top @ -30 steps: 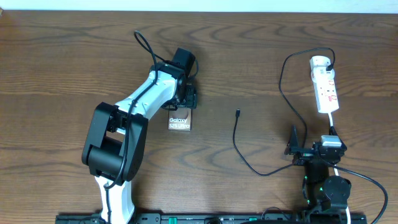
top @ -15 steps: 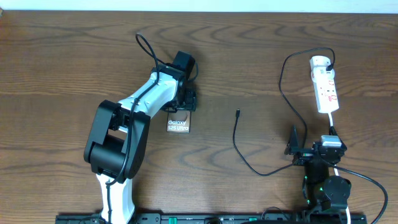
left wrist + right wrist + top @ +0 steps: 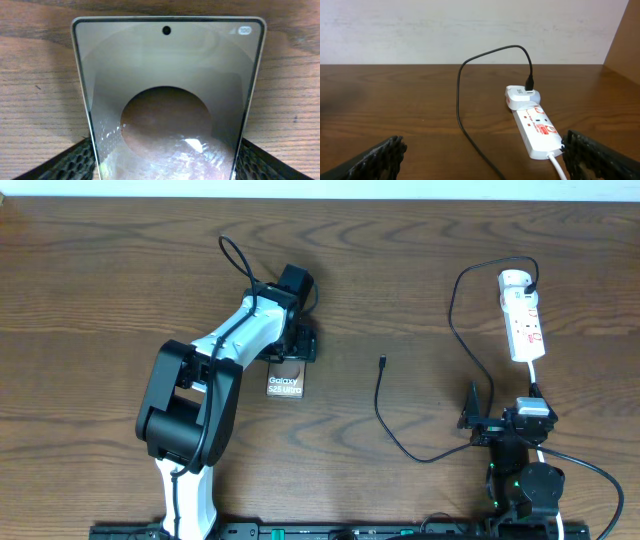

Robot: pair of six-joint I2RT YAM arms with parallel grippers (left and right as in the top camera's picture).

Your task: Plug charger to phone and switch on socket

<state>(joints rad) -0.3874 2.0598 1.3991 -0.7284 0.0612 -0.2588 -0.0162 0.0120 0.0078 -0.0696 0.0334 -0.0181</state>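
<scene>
Left gripper (image 3: 165,150) jaws straddle the phone (image 3: 165,60), wider than a second ago; clamped or not, I cannot tell. The phone slid slightly toward the desk's near edge, left of centre, with the charger (image 3: 377,395) tip well apart, unplugged. Right gripper (image 3: 482,147) gapes empty

The left arm stretches forward, the left gripper (image 3: 297,345) tipped down with fingers spread (hold unclear). The right arm sits folded back, and the right gripper (image 3: 482,160) gapes wide.

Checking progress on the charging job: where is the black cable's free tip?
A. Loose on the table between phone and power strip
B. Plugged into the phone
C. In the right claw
A: the cable tip lies on bare wood, apart from the phone and the power strip.
</scene>
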